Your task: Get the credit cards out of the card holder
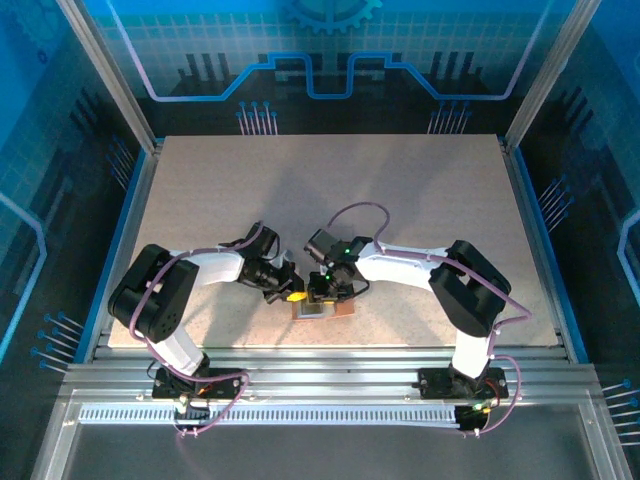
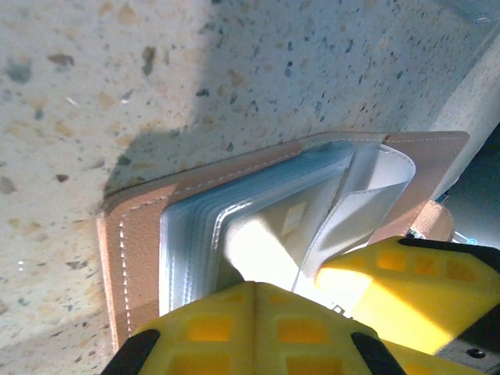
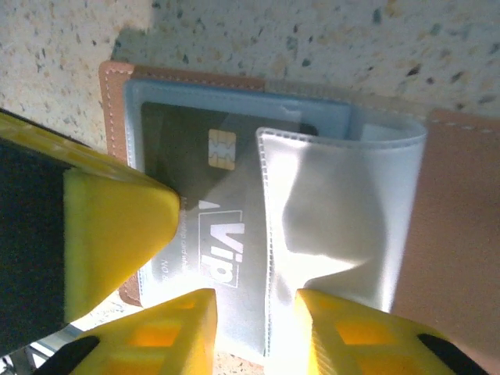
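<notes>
We see the card holder (image 1: pixel 335 313) lying open on the counter (image 1: pixel 400 200) near its front edge, between both arms. The left fingers (image 2: pixel 250 328) are together, apparently pressing on its clear sleeves (image 2: pixel 195 234). The right fingers (image 3: pixel 168 336) stand apart astride one sleeve's edge, beside a dark credit card (image 3: pixel 207 203) tucked inside.

From above, the left tool (image 1: pixel 291 293) and right tool (image 1: pixel 323 291) cover most of the card holder (image 1: pixel 344 312); what it holds is too small for me to tell. At the right wrist, a glaring sleeve (image 3: pixel 344 211) hides part of the credit card (image 3: pixel 205 226).
</notes>
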You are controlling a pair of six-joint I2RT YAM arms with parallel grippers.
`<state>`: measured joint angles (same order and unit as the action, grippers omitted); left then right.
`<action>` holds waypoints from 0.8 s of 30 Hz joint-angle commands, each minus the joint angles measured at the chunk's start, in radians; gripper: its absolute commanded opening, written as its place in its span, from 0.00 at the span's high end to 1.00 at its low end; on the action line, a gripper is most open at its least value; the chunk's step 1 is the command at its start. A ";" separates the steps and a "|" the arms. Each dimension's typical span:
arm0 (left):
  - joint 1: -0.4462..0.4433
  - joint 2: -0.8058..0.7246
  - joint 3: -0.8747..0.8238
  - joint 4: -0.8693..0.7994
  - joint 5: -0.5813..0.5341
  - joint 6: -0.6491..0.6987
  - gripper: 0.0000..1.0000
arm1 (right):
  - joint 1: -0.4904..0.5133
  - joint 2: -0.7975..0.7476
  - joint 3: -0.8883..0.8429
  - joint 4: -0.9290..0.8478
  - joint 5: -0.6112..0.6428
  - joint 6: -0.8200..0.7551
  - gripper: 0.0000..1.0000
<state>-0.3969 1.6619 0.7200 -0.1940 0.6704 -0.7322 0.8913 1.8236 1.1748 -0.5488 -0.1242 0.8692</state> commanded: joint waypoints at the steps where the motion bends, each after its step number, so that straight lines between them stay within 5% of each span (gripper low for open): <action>1: -0.002 0.018 -0.012 -0.037 -0.032 0.019 0.96 | 0.017 0.001 0.051 -0.110 0.069 -0.023 0.60; 24: -0.002 0.021 0.000 -0.040 -0.029 0.022 0.96 | 0.017 -0.008 0.130 -0.326 0.258 -0.074 0.55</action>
<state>-0.3969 1.6619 0.7200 -0.1944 0.6708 -0.7303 0.9108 1.8236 1.2884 -0.8116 0.0807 0.8082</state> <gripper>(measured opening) 0.046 0.456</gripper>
